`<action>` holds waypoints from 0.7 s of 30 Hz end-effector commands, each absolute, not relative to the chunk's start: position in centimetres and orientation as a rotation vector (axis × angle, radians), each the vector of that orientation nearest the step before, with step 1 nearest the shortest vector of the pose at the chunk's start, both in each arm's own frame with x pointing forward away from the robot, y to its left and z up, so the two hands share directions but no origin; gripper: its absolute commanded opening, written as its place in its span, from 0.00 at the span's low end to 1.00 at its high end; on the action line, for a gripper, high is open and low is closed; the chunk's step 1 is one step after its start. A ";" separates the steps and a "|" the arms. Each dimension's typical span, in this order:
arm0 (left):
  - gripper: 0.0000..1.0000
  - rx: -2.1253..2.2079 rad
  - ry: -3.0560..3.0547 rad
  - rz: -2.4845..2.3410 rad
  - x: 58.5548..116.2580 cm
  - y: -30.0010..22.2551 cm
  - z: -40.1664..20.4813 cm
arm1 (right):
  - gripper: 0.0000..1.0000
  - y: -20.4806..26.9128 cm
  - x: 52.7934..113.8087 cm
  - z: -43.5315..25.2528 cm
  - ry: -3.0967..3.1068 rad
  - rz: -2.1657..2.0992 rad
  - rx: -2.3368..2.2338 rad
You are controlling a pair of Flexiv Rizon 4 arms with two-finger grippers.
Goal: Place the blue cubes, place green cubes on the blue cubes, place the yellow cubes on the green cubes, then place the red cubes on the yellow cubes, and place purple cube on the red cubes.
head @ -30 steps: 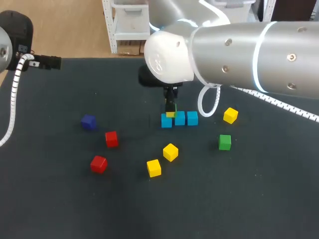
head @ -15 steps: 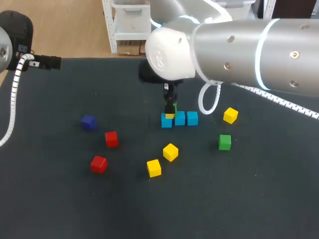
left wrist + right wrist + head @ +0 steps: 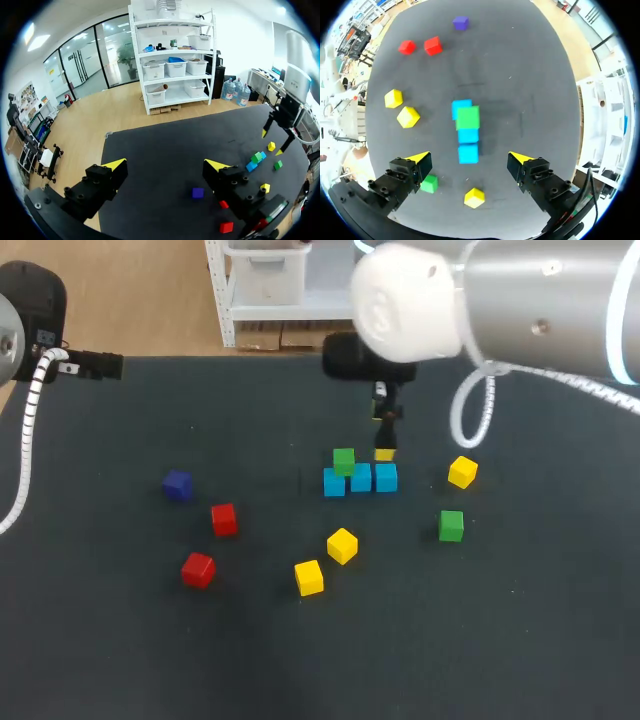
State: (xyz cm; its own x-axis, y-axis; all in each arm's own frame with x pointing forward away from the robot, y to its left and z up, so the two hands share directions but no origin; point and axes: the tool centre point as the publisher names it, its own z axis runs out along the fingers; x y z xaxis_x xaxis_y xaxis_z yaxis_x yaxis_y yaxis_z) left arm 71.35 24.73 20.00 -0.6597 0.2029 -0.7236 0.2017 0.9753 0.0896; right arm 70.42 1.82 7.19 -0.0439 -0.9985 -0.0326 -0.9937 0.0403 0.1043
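Right gripper (image 3: pixel 468 157) hangs open, empty, over the placed blue cubes (image 3: pixel 361 479); one green cube (image 3: pixel 343 461) sits atop them, while the other green cube (image 3: pixel 451 526), yellow cubes (image 3: pixel 341 545), red cubes (image 3: pixel 223 519) and purple cube (image 3: pixel 177 485) lie unstacked

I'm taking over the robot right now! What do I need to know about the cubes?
Left gripper: open, empty, near the edge of the table.
Right gripper: open, empty, above the blue cubes.
Done: three blue cubes in a row, one green cube on top of them.
Left: second green cube, three yellow cubes, two red cubes and the purple cube, all loose on the table.
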 end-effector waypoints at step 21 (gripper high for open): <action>1.00 0.288 2.310 -0.006 71.4 24.9 20.0 | 1.00 -4.2 62.5 2.9 -2.300 -0.101 2.111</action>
